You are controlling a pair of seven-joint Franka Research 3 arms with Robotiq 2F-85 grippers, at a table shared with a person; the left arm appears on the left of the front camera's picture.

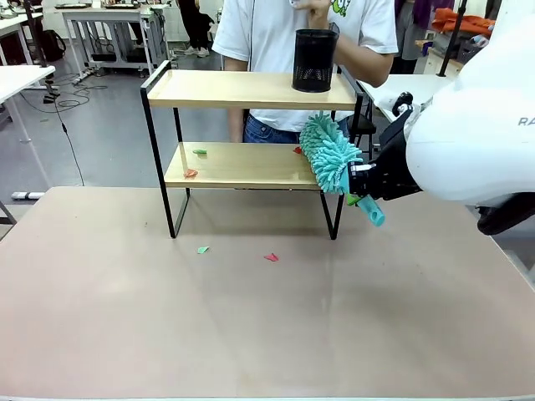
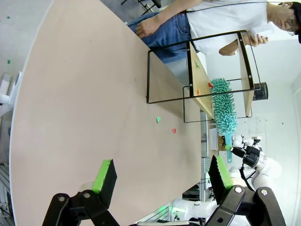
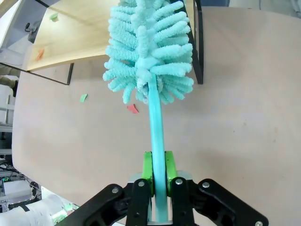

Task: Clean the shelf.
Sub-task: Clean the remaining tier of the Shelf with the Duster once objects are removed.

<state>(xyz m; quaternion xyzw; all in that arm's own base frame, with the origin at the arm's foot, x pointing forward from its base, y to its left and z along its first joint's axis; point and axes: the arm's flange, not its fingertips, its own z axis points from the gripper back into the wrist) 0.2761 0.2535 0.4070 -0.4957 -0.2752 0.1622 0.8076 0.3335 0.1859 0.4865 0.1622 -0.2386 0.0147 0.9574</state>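
Observation:
The shelf (image 1: 242,165) is a two-tier rack of light wooden boards in a black frame, standing at the far middle of the table. A black mesh cup (image 1: 315,60) stands on its top board. Small red and green paper scraps (image 1: 191,173) lie on the lower board. My right gripper (image 3: 158,172) is shut on the handle of a teal fluffy duster (image 1: 329,153), whose head rests at the right end of the lower board. My left gripper (image 2: 162,176) hangs open above the table, nothing between its fingers.
A green scrap (image 1: 202,249) and a red scrap (image 1: 271,257) lie on the table in front of the shelf. A person (image 1: 276,33) stands right behind the shelf. The pinkish tabletop (image 1: 267,334) is bare toward the near edge.

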